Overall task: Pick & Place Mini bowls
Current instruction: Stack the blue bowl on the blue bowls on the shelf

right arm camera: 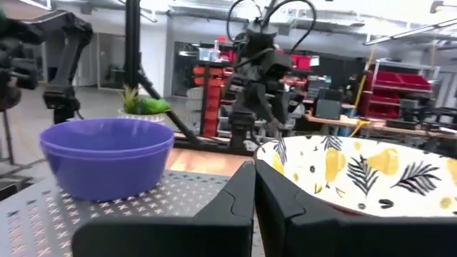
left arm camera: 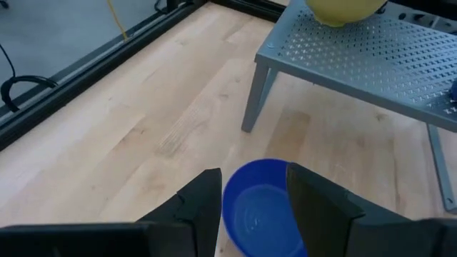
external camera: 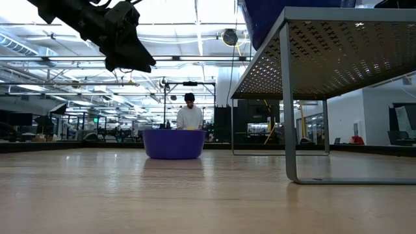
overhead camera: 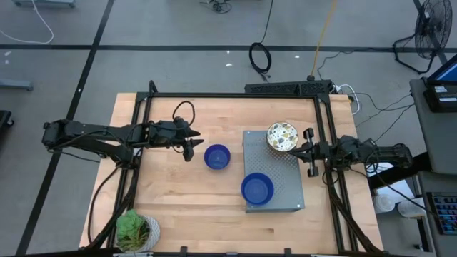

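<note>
Left gripper (left arm camera: 253, 203) parted, empty, above blue bowl (overhead camera: 217, 156) beside perforated stand (overhead camera: 285, 187). On stand: blue bowl; right gripper (overhead camera: 310, 152) closed, holding patterned bowl.

a pale wood counter (overhead camera: 186, 193) edged by a black frame stands on a grey floor (overhead camera: 143, 28) crossed by dark lines, with loose cables (overhead camera: 260, 57) lying on it and a fan (overhead camera: 432, 32) at one corner. beyond the counter the room is a wide hall with rows of bright ceiling lights (external camera: 188, 19), red shelving (right arm camera: 214, 86) and cluttered workbenches. a person (external camera: 189, 114) in a white top stands far back there.
</note>
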